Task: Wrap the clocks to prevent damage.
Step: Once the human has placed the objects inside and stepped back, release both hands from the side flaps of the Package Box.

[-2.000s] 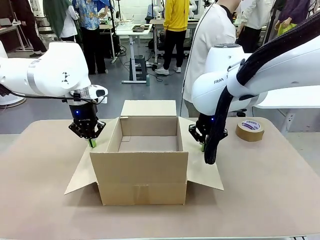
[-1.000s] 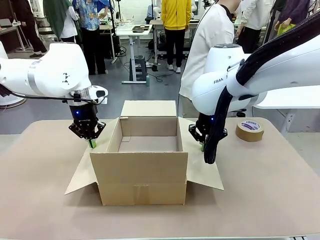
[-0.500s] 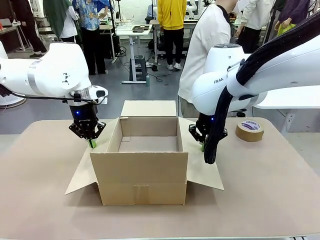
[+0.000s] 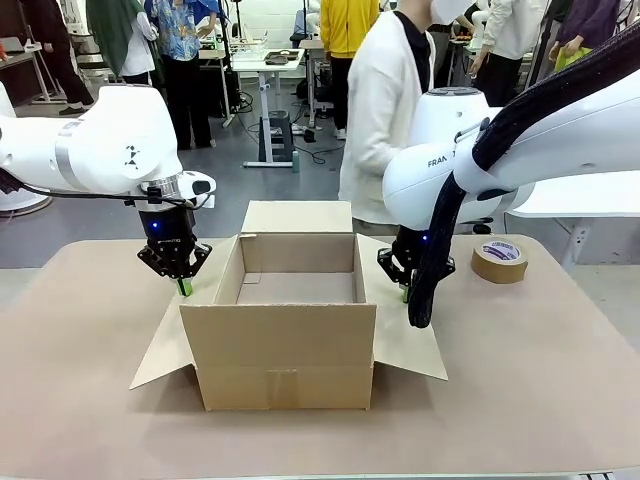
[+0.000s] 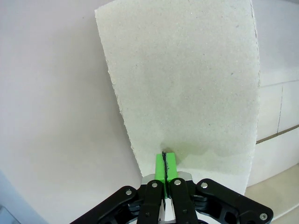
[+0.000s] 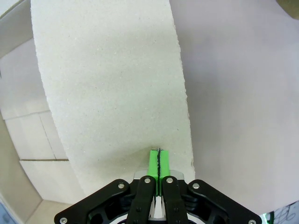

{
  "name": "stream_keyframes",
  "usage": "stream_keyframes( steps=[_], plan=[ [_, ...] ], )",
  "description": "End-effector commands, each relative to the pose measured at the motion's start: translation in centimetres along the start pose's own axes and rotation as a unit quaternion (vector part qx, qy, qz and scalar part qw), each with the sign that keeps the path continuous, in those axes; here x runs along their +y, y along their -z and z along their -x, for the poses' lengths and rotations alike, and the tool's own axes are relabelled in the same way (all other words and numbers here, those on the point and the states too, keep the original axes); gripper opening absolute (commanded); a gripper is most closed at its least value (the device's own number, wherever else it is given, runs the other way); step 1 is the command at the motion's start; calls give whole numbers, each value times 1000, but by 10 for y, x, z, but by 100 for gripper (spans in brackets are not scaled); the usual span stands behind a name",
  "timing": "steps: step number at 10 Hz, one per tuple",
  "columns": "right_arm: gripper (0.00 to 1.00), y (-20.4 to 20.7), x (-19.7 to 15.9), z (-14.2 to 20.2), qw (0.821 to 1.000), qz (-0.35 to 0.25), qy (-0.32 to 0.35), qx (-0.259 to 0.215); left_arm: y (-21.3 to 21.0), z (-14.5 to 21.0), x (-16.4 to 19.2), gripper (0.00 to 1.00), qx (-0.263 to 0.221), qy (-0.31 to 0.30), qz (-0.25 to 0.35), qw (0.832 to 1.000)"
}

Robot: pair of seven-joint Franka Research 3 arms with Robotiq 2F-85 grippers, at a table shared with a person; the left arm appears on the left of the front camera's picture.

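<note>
The brown cardboard box point(image 4: 290, 330) stands open on the beige tabletop point(image 4: 520, 380); the left pincer point(image 4: 184, 288) and right pincer point(image 4: 405, 293) are both clenched empty at its side flaps.

Open brown cardboard box point(image 4: 290, 345) sits mid-worktop point(image 4: 520, 400), inside free from above. Its L & R side flaps splay out w/ the left gripper point(image 4: 184, 287) and right gripper point(image 4: 404, 292) down at them, jaws closed, so both sides are blocked. Front strip & near corners of worktop free; brown tape roll point(image 4: 500, 260) far right, person in white coat point(image 4: 375, 120) behind far flap.
</note>
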State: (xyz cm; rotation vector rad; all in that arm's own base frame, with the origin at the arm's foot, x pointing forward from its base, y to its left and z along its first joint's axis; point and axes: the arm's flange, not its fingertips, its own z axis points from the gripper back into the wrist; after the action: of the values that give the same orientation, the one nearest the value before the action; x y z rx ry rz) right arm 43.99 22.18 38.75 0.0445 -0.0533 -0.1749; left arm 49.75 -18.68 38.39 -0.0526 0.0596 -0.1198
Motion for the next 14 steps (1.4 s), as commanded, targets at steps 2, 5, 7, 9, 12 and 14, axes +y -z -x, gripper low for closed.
stream_keyframes(
  steps=[2, 5, 7, 9, 12, 14],
  plan=[
    [1, 0, 1, 0, 1000, -1, 0, -2, 1, 1, 0, 0, 4, 2, -2, 1000],
    [1, 0, 1, 0, 1000, -1, 0, -2, 1, 1, 0, 0, 4, 2, -2, 1000],
    [1, 0, 1, 0, 1000, -1, 0, -2, 1, 1, 0, 0, 4, 2, -2, 1000],
    [1, 0, 1, 0, 1000, -1, 0, -2, 1, 1, 0, 0, 4, 2, -2, 1000],
    [1, 0, 1, 0, 1000, -1, 0, -2, 1, 1, 0, 0, 4, 2, -2, 1000],
    [1, 0, 1, 0, 1000, -1, 0, -2, 1, 1, 0, 0, 4, 2, -2, 1000]
  ],
)
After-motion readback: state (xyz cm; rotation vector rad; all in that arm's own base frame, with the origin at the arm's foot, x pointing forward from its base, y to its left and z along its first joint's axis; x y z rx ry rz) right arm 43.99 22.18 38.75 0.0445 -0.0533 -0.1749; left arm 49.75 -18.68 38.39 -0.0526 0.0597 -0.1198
